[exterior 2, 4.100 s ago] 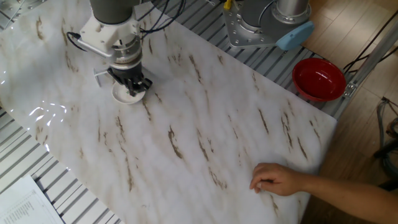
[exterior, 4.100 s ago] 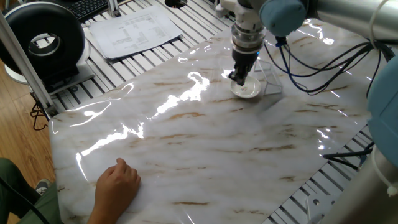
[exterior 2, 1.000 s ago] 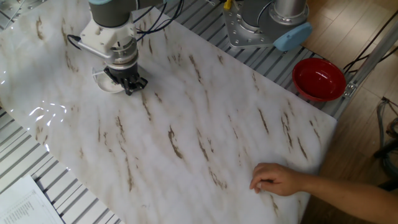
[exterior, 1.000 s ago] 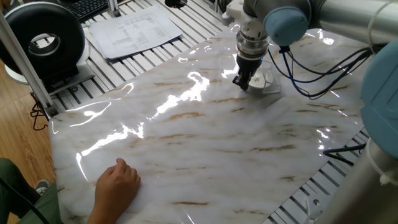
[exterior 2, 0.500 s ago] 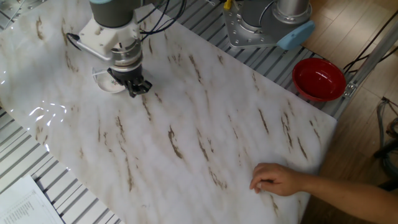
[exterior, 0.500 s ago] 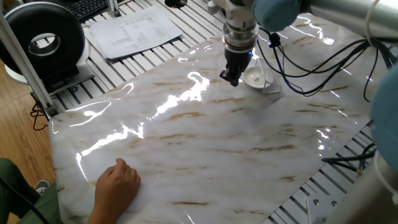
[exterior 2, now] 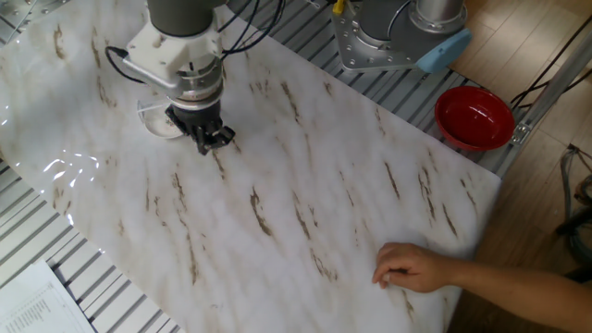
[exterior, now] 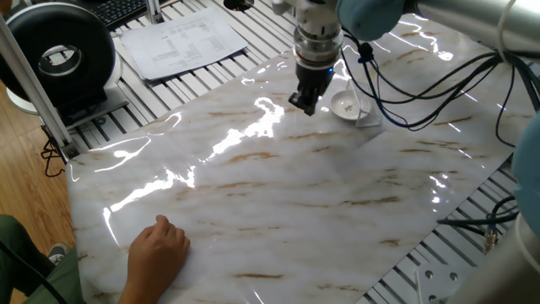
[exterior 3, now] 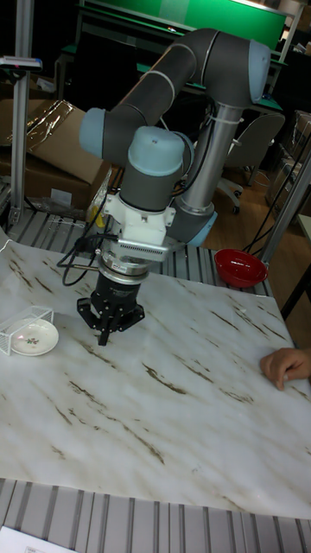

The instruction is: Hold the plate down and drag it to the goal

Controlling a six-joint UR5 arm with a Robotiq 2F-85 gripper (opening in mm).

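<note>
The small white plate (exterior: pixel 346 105) lies flat on the marble-patterned table inside the clear triangular goal (exterior: pixel 369 116). In the other fixed view the plate (exterior 2: pixel 164 124) is partly hidden behind the arm's wrist, with the goal (exterior 2: pixel 144 108) edge just showing. The tall fixed view has the plate (exterior 3: pixel 33 339) within the glassy goal (exterior 3: pixel 19 318) at the far left. My gripper (exterior: pixel 305 105) is shut with nothing in it, off the plate and a short way beside it, just above the table (exterior 2: pixel 215 141) (exterior 3: pixel 105 333).
A person's hand (exterior: pixel 159 249) (exterior 2: pixel 412 266) (exterior 3: pixel 285 365) rests on the table's edge. A red bowl (exterior 2: pixel 474 117) (exterior 3: pixel 240 266) sits off the table near the arm's base. Papers (exterior: pixel 181 38) and a black round device (exterior: pixel 59 55) lie beyond the far side. Cables (exterior: pixel 422 93) hang near the goal.
The gripper first pressed the plate and dragged it into the goal. It has since come off the plate and moved sideways away from it; the plate stays put.
</note>
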